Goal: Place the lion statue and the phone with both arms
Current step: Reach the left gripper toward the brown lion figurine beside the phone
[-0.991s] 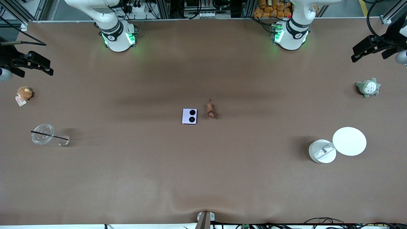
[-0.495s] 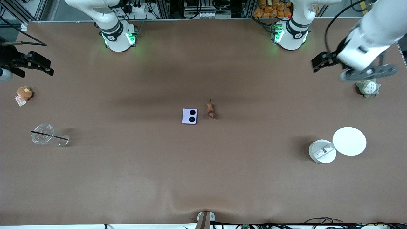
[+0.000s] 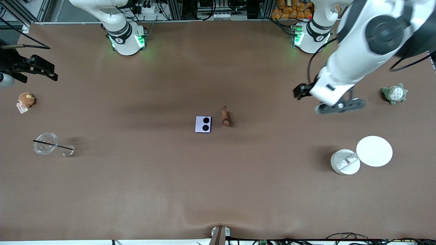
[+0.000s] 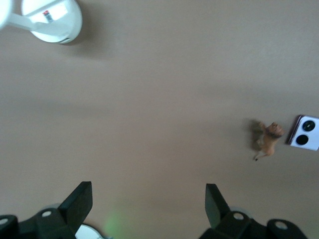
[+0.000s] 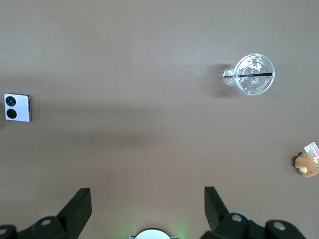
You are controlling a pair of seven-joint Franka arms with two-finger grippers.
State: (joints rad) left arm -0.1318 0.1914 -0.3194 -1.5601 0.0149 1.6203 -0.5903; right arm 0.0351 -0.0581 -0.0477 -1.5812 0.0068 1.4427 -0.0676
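Observation:
The lavender phone [image 3: 203,124] lies face down at the table's middle, with the reddish-brown lion statue [image 3: 225,117] close beside it toward the left arm's end. My left gripper [image 3: 301,91] is open and empty, up over bare table between the lion and the grey-green plush. The left wrist view shows its open gripper [image 4: 148,200], the lion [image 4: 268,140] and the phone [image 4: 305,139]. My right gripper [image 3: 42,69] waits open and empty over the right arm's end of the table. The right wrist view shows its open gripper [image 5: 148,201] and the phone [image 5: 17,107].
A brown plush with a tag [image 3: 26,99] and a clear cup with a black straw [image 3: 46,143] lie at the right arm's end. A grey-green plush [image 3: 394,93] and a white stand with a round base and disc lie at the left arm's end.
My left arm has swung in from the left arm's end of the table toward the middle, its gripper now closer to the lion. The right arm, phone and lion have not moved.

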